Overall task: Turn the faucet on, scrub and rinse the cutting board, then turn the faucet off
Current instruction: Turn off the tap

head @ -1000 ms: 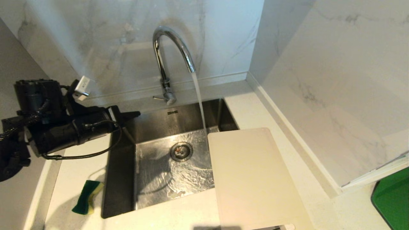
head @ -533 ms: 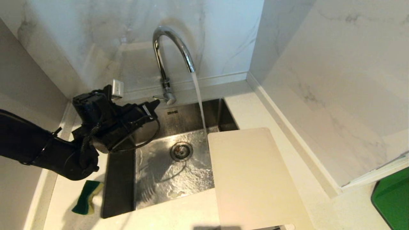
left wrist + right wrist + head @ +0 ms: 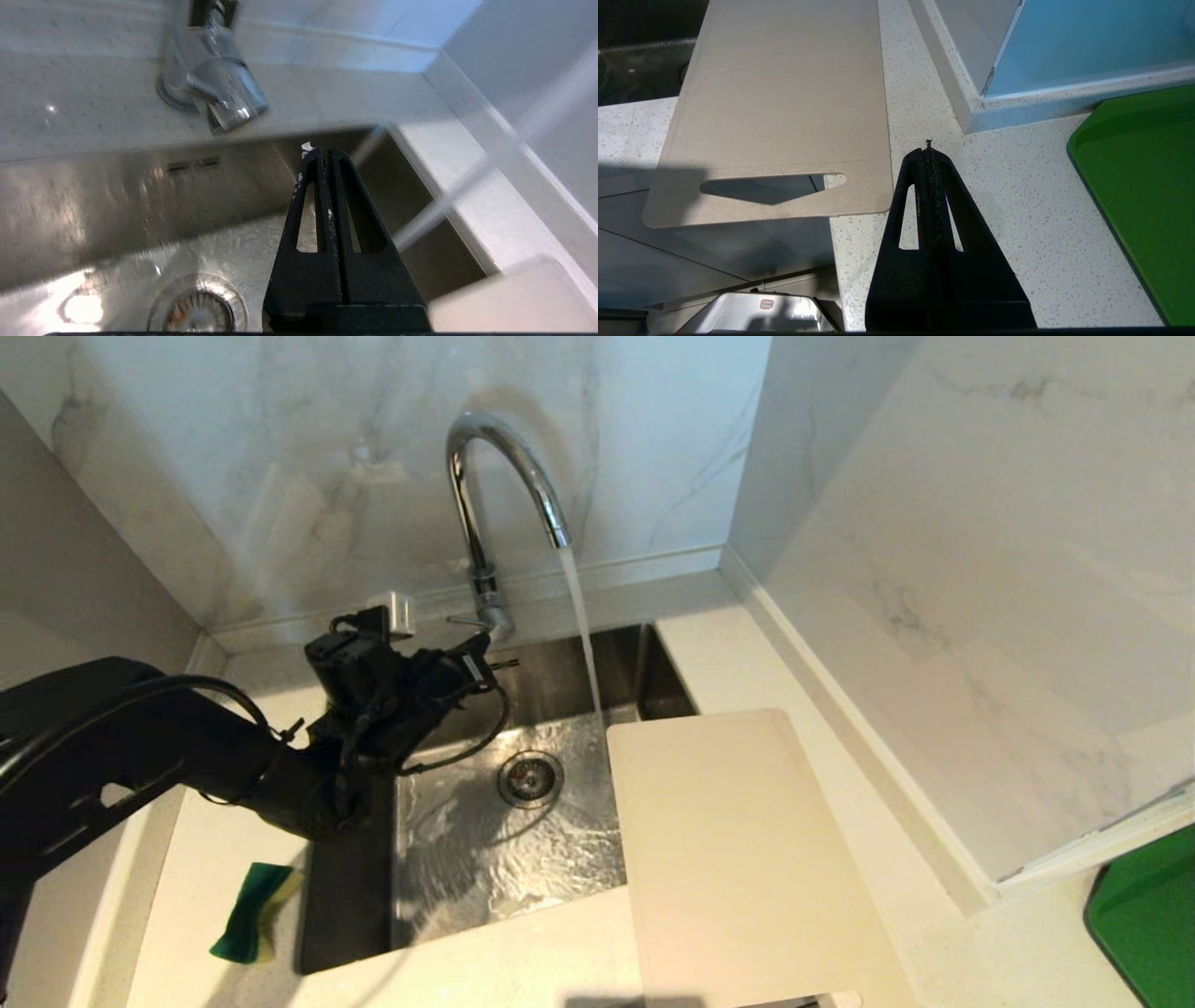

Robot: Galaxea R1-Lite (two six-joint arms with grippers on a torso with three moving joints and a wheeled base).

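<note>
The chrome faucet [image 3: 485, 495] stands behind the sink with water pouring from its spout. Its thin side lever [image 3: 462, 620] points left at the base. My left gripper [image 3: 487, 649] is shut and empty. It hovers over the sink's back edge, just below and in front of the faucet base [image 3: 219, 93]; in the wrist view the tips [image 3: 325, 151] sit apart from it. The pale cutting board [image 3: 738, 859] lies on the counter to the right, its left edge overhanging the sink. My right gripper [image 3: 928, 149] is shut and parked over the counter, beside the cutting board [image 3: 784, 93] at its slotted end.
The steel sink [image 3: 551, 672] has water running over its floor round the drain [image 3: 529, 778]. A green and yellow sponge [image 3: 254, 911] lies on the counter left of the sink. A green tray [image 3: 1144, 915] sits at the far right. Marble walls close the back and right.
My left arm has swung from the far left across the counter to the faucet base. The gripper stayed shut. Water keeps running; the board and sponge have not moved.
</note>
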